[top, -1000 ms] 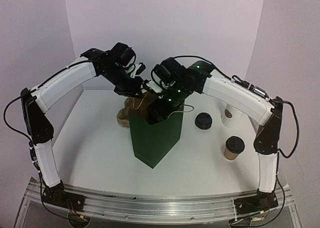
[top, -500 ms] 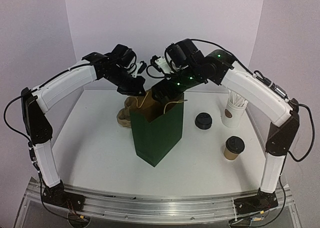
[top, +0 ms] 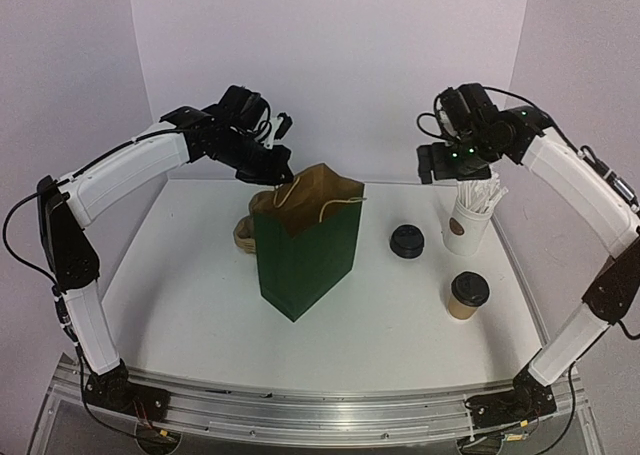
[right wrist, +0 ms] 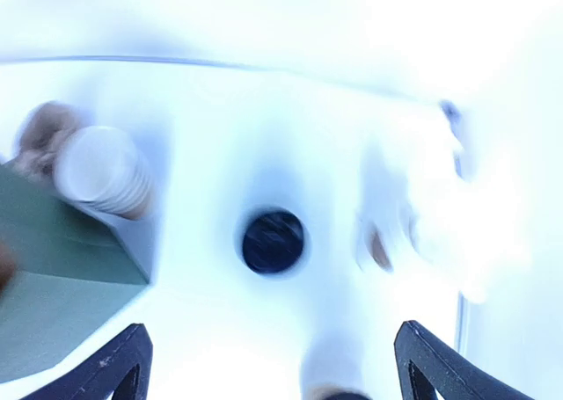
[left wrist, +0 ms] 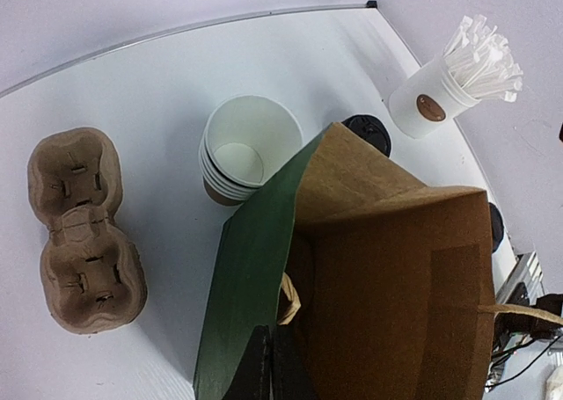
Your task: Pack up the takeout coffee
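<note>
The takeout coffee (top: 467, 295), a brown cup with a black dome lid, stands on the table at the right; its top barely shows at the bottom edge of the blurred right wrist view. The green paper bag (top: 303, 258) stands open in the middle, brown inside (left wrist: 396, 286). My left gripper (top: 277, 175) is shut on the bag's back-left rim (left wrist: 268, 365). My right gripper (top: 433, 165) is wide open and empty, high above the table's right side; its point in the wrist view (right wrist: 273, 374) lies between far-apart fingertips (right wrist: 119, 365).
A loose black lid (top: 407, 241) lies right of the bag. A white cup of wrapped sticks (top: 468, 220) stands at the back right. A stack of lidless cups (left wrist: 239, 149) and a cardboard cup carrier (left wrist: 84, 233) sit behind the bag.
My right gripper has come out of the bag's mouth, risen and swung right to above the white cup. The left gripper still holds the bag's rim.
</note>
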Motion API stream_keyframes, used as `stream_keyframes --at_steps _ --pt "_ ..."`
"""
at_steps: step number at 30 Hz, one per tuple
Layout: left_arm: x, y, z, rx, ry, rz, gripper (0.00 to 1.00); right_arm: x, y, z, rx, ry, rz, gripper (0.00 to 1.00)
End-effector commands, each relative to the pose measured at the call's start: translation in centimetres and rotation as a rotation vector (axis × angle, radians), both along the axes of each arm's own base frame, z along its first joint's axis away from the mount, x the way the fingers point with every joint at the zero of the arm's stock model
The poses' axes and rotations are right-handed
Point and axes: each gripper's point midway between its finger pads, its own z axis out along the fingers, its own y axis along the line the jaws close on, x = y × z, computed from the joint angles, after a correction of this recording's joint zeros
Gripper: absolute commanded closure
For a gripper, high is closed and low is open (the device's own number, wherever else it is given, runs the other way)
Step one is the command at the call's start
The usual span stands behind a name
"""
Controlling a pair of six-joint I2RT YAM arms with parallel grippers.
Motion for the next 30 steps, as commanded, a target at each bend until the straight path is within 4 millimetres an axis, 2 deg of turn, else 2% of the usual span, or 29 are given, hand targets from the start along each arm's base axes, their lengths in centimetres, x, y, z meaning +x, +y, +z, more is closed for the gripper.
stream_keyframes --at_steps 1,6,12,20,27,30 --pt "0.2 -0.2 3.7 -0.092 -0.08 0.02 1.0 -3.0 -6.9 -3.2 0.099 0.166 -0.317 0.05" --pt "0.3 -0.4 2.6 -0.062 -0.055 0.009 1.0 -6.3 -10.6 -7.1 0.097 0.319 -0.482 0.05" --pt "0.3 -0.8 1.8 -0.056 -0.027 -0.004 1.0 -9.3 -12.4 -10.9 0.194 0.442 -0.672 0.05" --pt "0.3 -1.2 1.4 -0.061 -0.017 -0.021 1.0 -10.7 -13.1 -15.1 0.264 0.584 -0.795 0.04" --pt "0.3 -1.4 1.3 -0.068 -0.016 -0.024 1.0 -11.1 -12.4 -18.2 0.349 0.658 -0.799 0.03" --pt "0.5 -1.7 1.3 -0.073 -0.017 -0.031 1.0 -10.8 -11.9 -18.8 0.375 0.664 -0.779 0.02"
